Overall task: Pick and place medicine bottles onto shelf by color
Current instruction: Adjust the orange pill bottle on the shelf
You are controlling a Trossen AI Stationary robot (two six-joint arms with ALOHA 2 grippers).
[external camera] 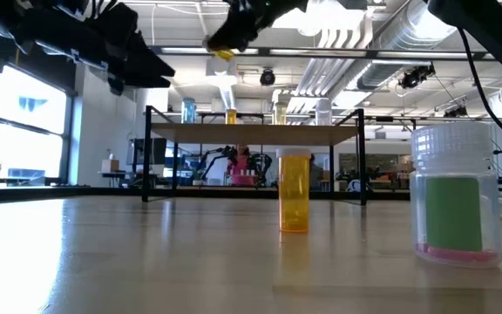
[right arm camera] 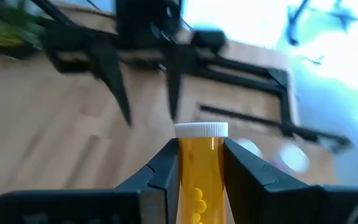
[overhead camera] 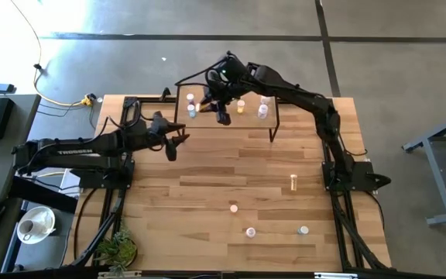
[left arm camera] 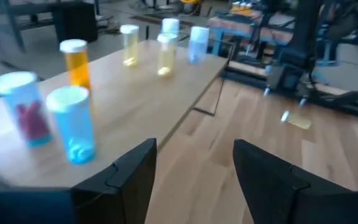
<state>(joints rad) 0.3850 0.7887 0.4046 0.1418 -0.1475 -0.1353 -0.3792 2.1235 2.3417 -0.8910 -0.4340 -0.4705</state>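
The right wrist view shows the grip: the right gripper (right arm camera: 201, 171) is clamped on an orange bottle (right arm camera: 201, 168), cap up. From above, that gripper (overhead camera: 223, 116) hangs over the shelf (overhead camera: 250, 118) at its 9 o'clock end, arm reaching in from 4 o'clock. The left gripper (overhead camera: 178, 139) moves just beside the shelf at 8 o'clock, jaws apart. Four bottles remain on the table (overhead camera: 207, 194).

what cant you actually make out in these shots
- Shelf, high view: the right arm covers its middle, so the bottles there can't be counted.
- Orange bottle, right wrist view: its base is cut off by the picture's edge between the right pincer fingers.
- Left pincer, low view: just a dark silhouette.
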